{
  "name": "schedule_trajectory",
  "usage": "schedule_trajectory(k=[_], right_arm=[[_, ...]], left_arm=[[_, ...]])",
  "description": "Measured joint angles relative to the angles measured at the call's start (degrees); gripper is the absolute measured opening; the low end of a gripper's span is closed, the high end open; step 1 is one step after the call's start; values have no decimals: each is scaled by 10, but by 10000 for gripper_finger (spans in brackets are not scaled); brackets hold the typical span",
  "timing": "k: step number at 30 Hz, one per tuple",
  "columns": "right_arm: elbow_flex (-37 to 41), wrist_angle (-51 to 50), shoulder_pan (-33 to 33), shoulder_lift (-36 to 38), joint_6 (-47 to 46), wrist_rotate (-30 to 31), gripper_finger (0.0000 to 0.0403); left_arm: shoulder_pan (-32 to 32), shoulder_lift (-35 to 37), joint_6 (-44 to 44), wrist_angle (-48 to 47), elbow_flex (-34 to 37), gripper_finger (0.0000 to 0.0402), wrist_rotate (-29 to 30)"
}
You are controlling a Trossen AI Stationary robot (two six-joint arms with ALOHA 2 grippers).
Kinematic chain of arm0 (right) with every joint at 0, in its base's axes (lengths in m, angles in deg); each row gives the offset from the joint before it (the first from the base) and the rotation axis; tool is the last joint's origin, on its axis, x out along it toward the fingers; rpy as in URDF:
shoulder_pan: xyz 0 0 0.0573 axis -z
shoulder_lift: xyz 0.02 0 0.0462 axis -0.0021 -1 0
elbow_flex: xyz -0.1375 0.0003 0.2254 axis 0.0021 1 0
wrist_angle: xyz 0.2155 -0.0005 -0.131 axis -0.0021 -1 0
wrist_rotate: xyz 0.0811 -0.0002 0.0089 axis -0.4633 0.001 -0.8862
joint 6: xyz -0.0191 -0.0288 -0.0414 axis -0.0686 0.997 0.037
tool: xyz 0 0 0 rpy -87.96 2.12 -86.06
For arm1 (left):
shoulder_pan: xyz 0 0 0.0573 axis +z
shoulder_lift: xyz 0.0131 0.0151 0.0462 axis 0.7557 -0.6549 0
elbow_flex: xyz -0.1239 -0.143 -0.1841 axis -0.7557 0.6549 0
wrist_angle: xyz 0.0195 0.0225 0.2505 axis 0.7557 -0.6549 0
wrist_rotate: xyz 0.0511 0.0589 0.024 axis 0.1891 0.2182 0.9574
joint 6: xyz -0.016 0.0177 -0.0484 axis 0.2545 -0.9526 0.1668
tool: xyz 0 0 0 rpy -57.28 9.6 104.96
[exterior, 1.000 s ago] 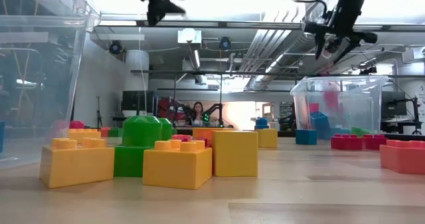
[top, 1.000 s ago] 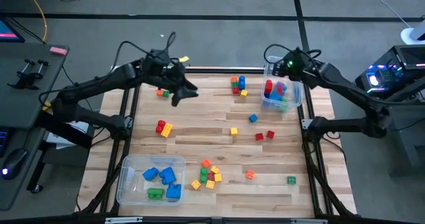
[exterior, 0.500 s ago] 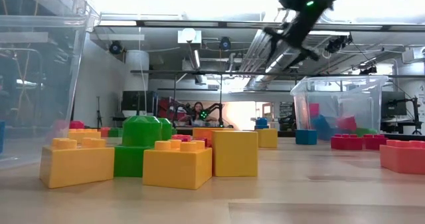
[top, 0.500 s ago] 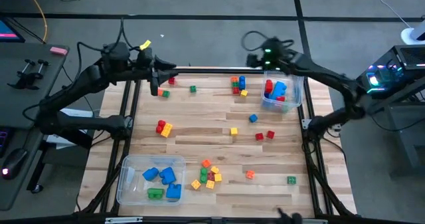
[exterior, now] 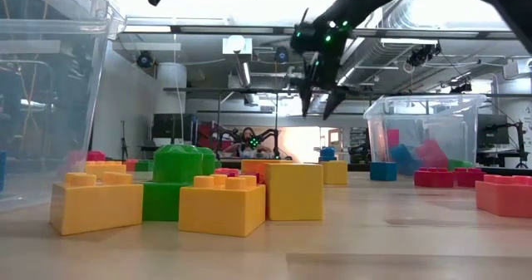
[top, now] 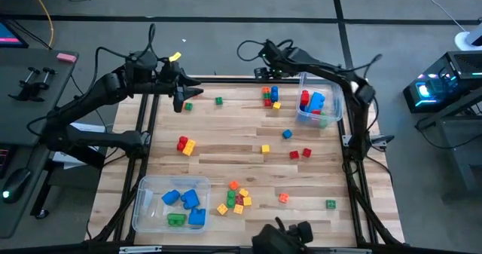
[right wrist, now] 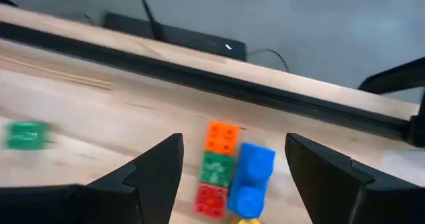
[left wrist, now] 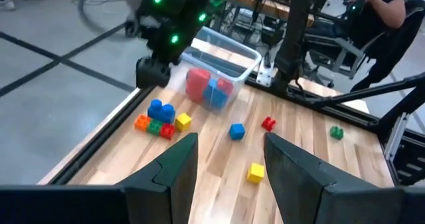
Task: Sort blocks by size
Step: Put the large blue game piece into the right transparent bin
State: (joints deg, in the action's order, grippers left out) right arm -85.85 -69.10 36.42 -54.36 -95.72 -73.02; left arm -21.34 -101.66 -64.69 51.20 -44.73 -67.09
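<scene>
Sorting is only partly done: some blocks [top: 184, 206] lie in the near bin [top: 143, 209] and some in the far bin [top: 334, 112], many lie loose on the table [top: 226, 152]. Both left gripper [top: 178, 103] and right gripper [top: 263, 52] hover empty, jaws apart.

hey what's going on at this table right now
Two robot arms are sorting toy blocks by size on a wooden table. The right pincer hangs open and empty above a small cluster of blocks near the far edge. The left pincer hovers over the far left corner, open, holding nothing. One clear bin near the front and another bin at the far right both hold some blocks; many blocks still lie loose between them.
</scene>
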Motion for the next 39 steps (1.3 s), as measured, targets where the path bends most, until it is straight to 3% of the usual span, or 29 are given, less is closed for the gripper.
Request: schedule_trajectory(k=[13, 25, 31, 35, 39], right_arm=[[-25, -66, 18, -83, -33, 20, 261], [-24, -77, 24, -125, -35, -41, 261], [-24, -86, 25, -134, -33, -44, 260], [-24, -87, 29, -135, -27, -44, 236], [-24, -95, 30, -135, -25, -40, 174]], left_arm=[[0, 0, 10, 1, 0, 161, 0], [0, 0, 10, -16, 0, 161, 0], [0, 0, 10, -23, 0, 161, 0], [0, 0, 10, -27, 0, 161, 0], [0, 0, 10, -27, 0, 161, 0]])
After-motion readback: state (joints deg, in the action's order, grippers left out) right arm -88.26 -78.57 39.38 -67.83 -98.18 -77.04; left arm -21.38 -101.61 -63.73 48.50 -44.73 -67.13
